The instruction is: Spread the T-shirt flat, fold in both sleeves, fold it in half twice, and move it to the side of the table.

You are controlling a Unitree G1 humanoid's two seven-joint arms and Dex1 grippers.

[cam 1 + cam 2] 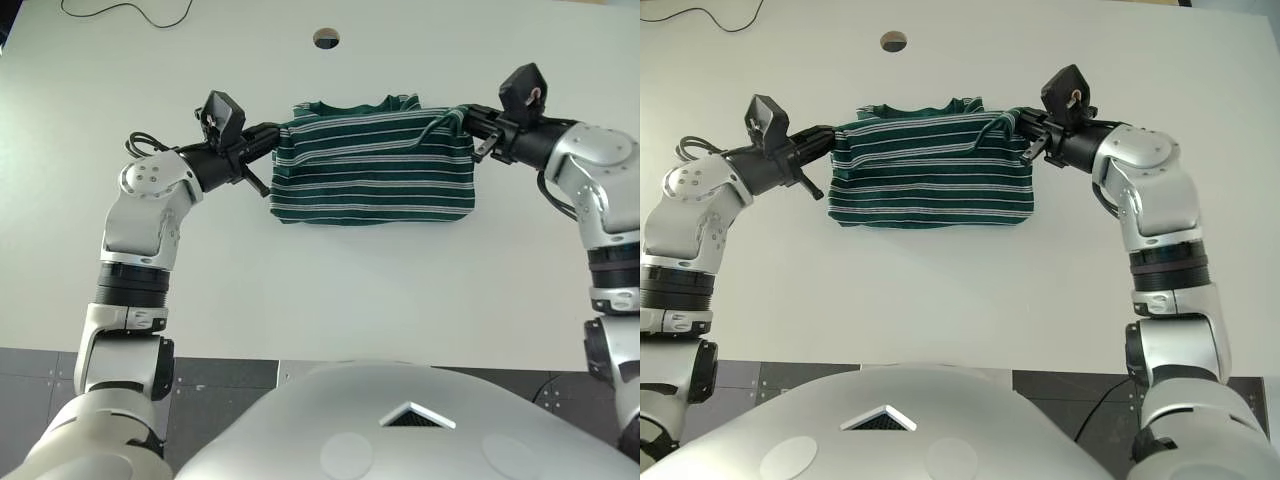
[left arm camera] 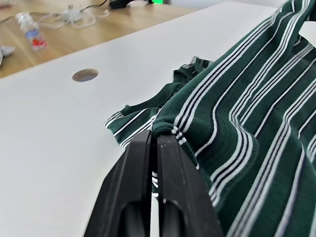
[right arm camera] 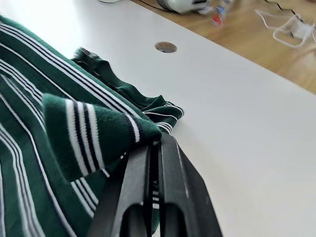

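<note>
L end effector (image 1: 270,134) shut tight on T-shirt (image 1: 372,165) top-left corner; R end effector (image 1: 466,118) shut tight on top-right corner; T-shirt mid-frame, on white bench (image 1: 330,290).

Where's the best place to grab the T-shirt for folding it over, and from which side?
At the two end corners of its top layer, each from its own outer side. The left gripper and right gripper are shut there on the T-shirt, and the edge runs straight between them, so the cloth would likely fold over evenly.
</note>
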